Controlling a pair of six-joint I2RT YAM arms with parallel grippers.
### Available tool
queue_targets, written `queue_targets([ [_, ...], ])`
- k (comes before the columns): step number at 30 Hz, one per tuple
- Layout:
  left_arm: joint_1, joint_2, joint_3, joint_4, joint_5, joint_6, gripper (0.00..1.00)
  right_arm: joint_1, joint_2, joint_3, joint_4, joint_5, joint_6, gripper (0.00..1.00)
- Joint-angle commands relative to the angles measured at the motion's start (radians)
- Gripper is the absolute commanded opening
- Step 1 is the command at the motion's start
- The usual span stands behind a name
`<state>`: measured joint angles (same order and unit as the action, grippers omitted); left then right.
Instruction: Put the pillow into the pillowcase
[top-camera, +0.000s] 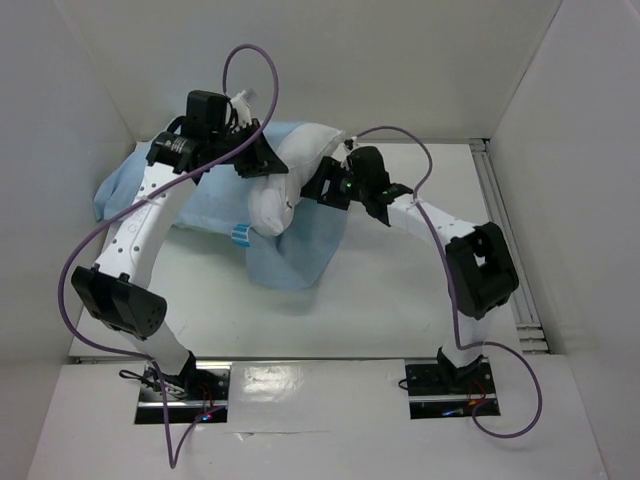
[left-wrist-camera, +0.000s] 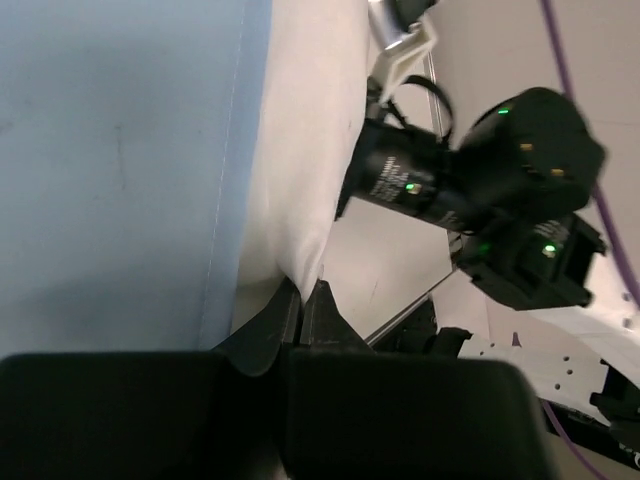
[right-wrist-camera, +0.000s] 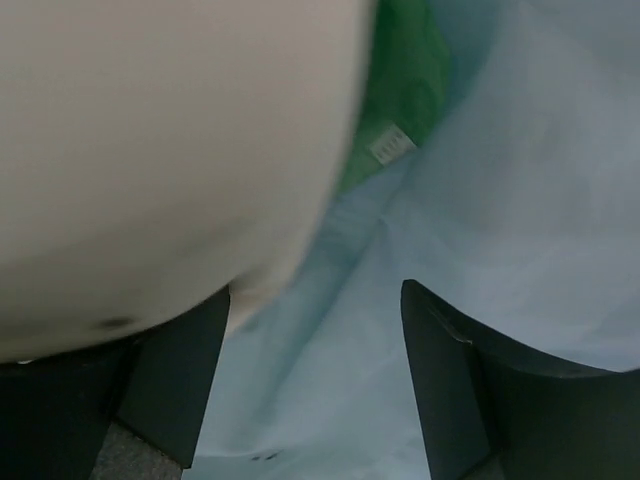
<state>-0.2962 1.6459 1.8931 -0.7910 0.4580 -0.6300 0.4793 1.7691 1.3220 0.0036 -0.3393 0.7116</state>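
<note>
Pinching the pillow (top-camera: 285, 180) clear of the pillowcase (top-camera: 290, 255), apparently to steady it for stuffing.
Left claw (left-wrist-camera: 302, 292) is clamped tight on a fold of the white cushion, with the blue cloth lying flat beside its fingers. That arm reaches far forward, elbow bent outward. Right claw (right-wrist-camera: 315, 305), jaws wide and empty, noses in from the opposite side. The pillow bulges against one of its fingers, and the pillowcase is spread just beyond and beneath.
</note>
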Motion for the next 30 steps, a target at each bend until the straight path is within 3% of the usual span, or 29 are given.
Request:
queue_targets([
  [1, 0.012, -0.066, 0.024, 0.165, 0.091, -0.051, 0.00, 0.012, 0.061, -0.015, 0.091, 0.048, 0.071, 0.76],
  [5, 0.035, -0.066, 0.044, 0.165, 0.129, -0.062, 0.00, 0.021, 0.136, 0.016, 0.104, 0.057, 0.071, 0.69],
  [14, 0.054, -0.066, 0.035, 0.208, 0.183, -0.100, 0.00, 0.096, 0.196, 0.079, 0.127, 0.123, 0.127, 0.66],
  [18, 0.054, -0.089, 0.000, 0.266, 0.214, -0.132, 0.00, 0.140, 0.265, 0.189, 0.021, 0.242, 0.127, 0.81],
  [21, 0.054, -0.098, -0.020, 0.280, 0.226, -0.141, 0.00, 0.160, 0.375, 0.321, -0.143, 0.414, 0.161, 0.85],
  [24, 0.063, -0.116, -0.020, 0.289, 0.235, -0.142, 0.00, 0.179, 0.454, 0.374, -0.194, 0.534, 0.201, 0.85],
  [27, 0.074, -0.135, -0.041, 0.303, 0.258, -0.152, 0.00, 0.167, 0.487, 0.394, -0.203, 0.589, 0.235, 0.72],
  [30, 0.094, -0.146, -0.061, 0.321, 0.278, -0.162, 0.00, 0.142, 0.477, 0.382, -0.249, 0.664, 0.235, 0.47],
])
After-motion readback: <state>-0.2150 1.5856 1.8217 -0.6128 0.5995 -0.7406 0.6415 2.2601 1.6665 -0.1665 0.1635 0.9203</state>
